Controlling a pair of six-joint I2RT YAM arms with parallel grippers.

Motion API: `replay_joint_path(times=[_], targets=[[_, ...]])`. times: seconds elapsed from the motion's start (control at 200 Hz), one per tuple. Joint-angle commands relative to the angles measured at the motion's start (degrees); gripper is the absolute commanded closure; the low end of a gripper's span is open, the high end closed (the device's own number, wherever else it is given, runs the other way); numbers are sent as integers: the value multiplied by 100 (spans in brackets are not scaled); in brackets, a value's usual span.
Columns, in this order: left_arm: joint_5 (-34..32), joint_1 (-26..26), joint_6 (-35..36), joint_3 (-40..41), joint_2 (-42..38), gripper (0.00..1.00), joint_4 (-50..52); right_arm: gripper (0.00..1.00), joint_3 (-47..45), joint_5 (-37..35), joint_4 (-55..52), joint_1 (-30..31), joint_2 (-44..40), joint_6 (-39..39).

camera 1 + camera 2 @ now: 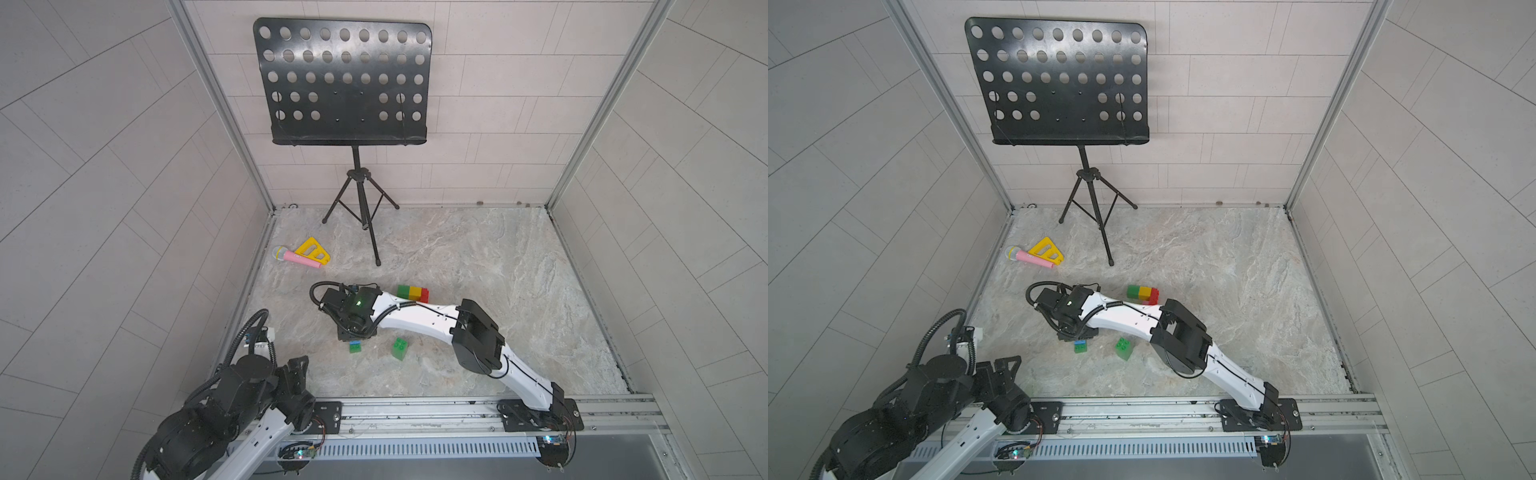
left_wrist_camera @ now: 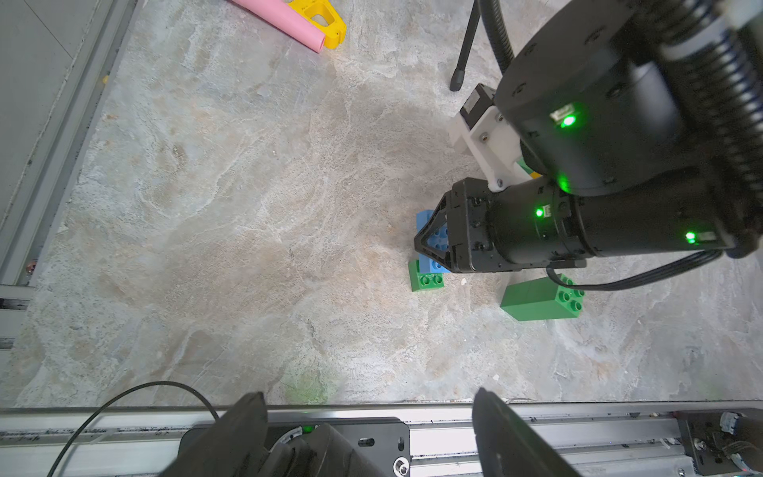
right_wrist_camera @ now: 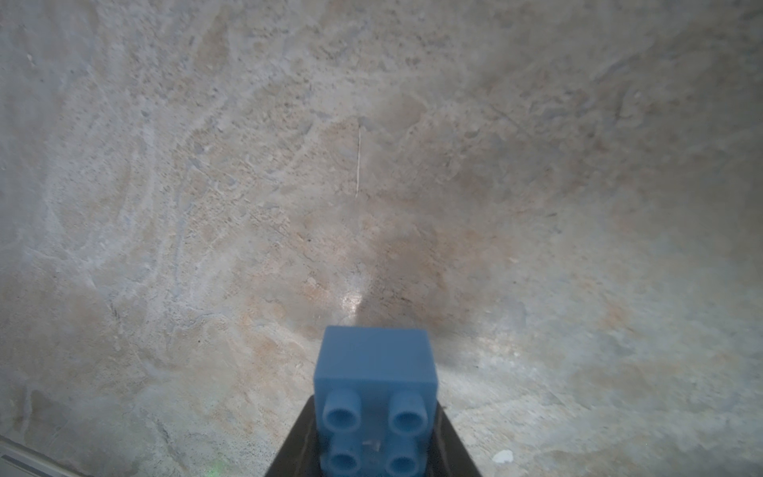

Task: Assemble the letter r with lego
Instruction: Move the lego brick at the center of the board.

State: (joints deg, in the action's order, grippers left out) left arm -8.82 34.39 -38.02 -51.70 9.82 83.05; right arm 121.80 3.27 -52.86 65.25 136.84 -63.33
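My right gripper (image 3: 375,450) is shut on a blue lego brick (image 3: 375,371), studs facing the wrist camera, low over the marble floor. In the left wrist view its black fingers (image 2: 429,247) clasp the blue brick (image 2: 426,221), whose near end meets a small green brick (image 2: 425,281). In a top view the blue brick (image 1: 355,343) and the small green brick (image 1: 355,350) show just in front of the right gripper (image 1: 354,335). Another green brick (image 1: 400,347) lies loose to the right. A green, yellow and red row (image 1: 412,292) sits behind the right arm. My left gripper (image 2: 371,429) hangs open and empty over the front rail.
A pink toy microphone (image 1: 297,259) and a yellow triangular toy (image 1: 313,249) lie at the back left. A black music stand (image 1: 357,199) stands on its tripod at the back centre. The aluminium rail (image 1: 415,411) runs along the front edge, with tiled walls on three sides.
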Motion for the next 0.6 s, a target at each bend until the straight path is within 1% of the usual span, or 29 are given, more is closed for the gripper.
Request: replay_joint_path(times=[0.0, 0.2, 0.42, 0.595], targets=[[-57, -26, 29, 63, -99, 15, 36, 100, 80, -2, -247, 32, 189, -175], [-49, -23, 30, 59, -152, 14, 31, 100, 106, -15, -421, 35, 298, -137], [-59, -29, 18, 63, -196, 14, 34, 100, 105, -413, -908, 38, 404, 163], [-67, -33, 5, 64, -218, 14, 31, 100, -103, -681, -928, 49, 432, 311]])
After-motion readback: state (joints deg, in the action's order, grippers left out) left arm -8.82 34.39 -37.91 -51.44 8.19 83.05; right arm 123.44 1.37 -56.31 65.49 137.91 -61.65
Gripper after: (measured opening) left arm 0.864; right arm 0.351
